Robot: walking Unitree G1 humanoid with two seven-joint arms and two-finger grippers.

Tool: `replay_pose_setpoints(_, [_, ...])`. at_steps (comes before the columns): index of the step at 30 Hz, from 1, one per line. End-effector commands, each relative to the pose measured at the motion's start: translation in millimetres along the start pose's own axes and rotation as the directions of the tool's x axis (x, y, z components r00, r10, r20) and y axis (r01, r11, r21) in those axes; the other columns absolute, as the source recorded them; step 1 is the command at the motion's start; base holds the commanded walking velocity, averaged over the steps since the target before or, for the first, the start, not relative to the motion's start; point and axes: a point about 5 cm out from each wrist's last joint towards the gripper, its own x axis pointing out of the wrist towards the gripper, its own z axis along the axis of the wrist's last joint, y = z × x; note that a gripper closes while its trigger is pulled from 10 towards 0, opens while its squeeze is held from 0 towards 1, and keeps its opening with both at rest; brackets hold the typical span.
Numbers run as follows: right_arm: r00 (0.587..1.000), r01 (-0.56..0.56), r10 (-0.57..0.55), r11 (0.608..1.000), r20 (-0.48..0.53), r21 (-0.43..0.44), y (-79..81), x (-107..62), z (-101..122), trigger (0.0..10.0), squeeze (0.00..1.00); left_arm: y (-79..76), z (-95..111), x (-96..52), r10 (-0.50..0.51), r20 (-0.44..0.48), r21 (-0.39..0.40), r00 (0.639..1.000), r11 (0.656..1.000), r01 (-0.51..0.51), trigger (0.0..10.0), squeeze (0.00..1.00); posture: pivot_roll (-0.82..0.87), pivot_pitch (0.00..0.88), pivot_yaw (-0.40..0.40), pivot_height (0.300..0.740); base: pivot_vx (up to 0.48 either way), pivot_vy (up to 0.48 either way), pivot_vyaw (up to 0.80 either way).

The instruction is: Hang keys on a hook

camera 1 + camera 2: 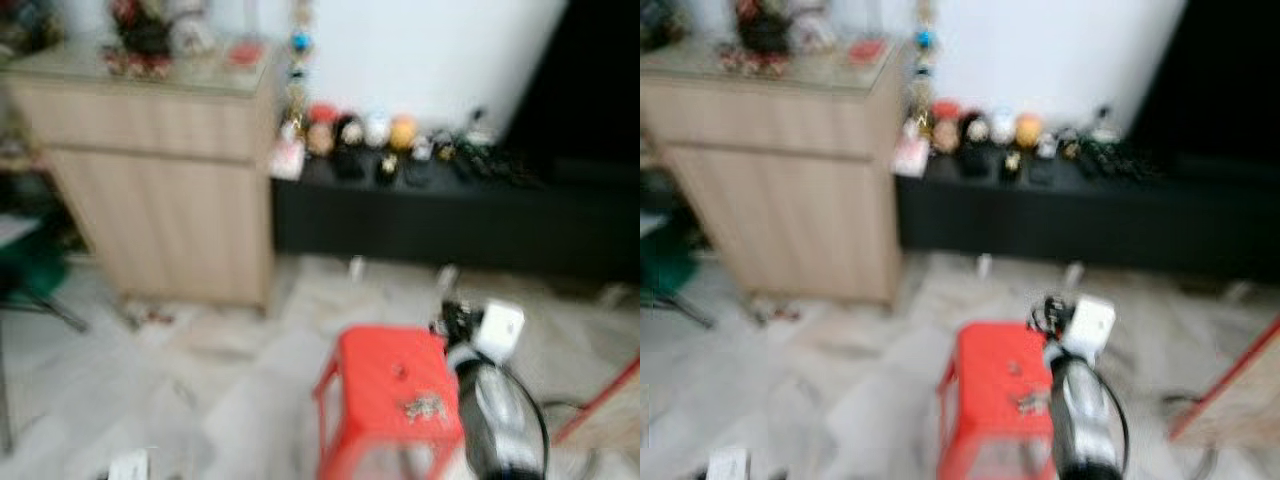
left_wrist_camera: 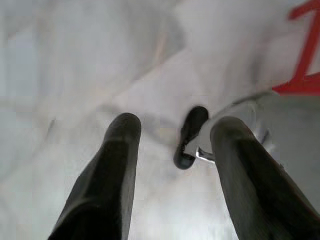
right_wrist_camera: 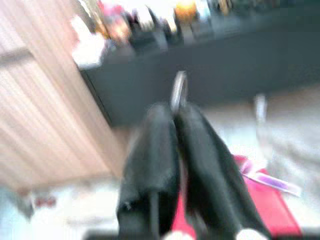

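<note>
All views are blurred by motion. My right gripper (image 3: pixel 175 111) is shut, and a silver ring (image 3: pixel 179 91) sticks out between its fingertips. In the eye views that gripper (image 1: pixel 448 318) hovers over the far right edge of a red plastic stool (image 1: pixel 385 385). A small metallic cluster (image 1: pixel 425 405) lies on the stool top, too blurred to identify. My left gripper (image 2: pixel 177 125) hangs low over the pale floor, its fingers (image 2: pixel 120 150) open and empty. I cannot make out a hook.
A light wooden cabinet (image 1: pixel 165 175) stands at the left with ornaments on top and beads (image 1: pixel 299 45) hanging at its corner. A low black bench (image 1: pixel 440 215) with small figurines runs along the white wall. A wooden board with a red edge stands at the right.
</note>
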Motion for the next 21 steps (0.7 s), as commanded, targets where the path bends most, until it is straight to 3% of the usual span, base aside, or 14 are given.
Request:
replay_pose_setpoints(1, [0.999,-0.025,0.025,1.0,0.03,-0.005,8.2,6.8,11,10.0,0.0,-3.0,14,4.2,-0.01,0.04,0.002,0.999,1.0,0.01,10.0,0.0,0.17,0.0,-0.097,0.74,0.0,0.0,0.0])
replay_pose_setpoints(9, [0.999,-0.019,0.019,1.0,0.029,-0.004,9.0,8.0,12,10.0,0.0,-25.1,14,7.5,-0.042,0.046,0.038,0.998,0.998,0.04,10.0,0.0,0.18,0.0,-0.097,0.74,0.0,0.0,0.0])
replay_pose_setpoints(13, [0.999,-0.005,0.005,1.0,0.032,-0.005,8.1,8.5,12,10.0,0.0,-39.3,21,10.9,-0.057,0.059,0.044,0.997,0.998,0.054,10.0,0.0,0.18,0.0,-0.095,0.74,0.0,-0.273,0.0])
replay_pose_setpoints(21, [0.998,0.047,-0.046,0.999,0.048,-0.01,3.1,10.4,16,10.0,0.0,-38.2,24,11.4,-0.054,0.065,0.044,0.996,0.998,0.051,10.0,0.0,0.18,0.0,-0.093,0.74,0.0,-0.274,0.0])
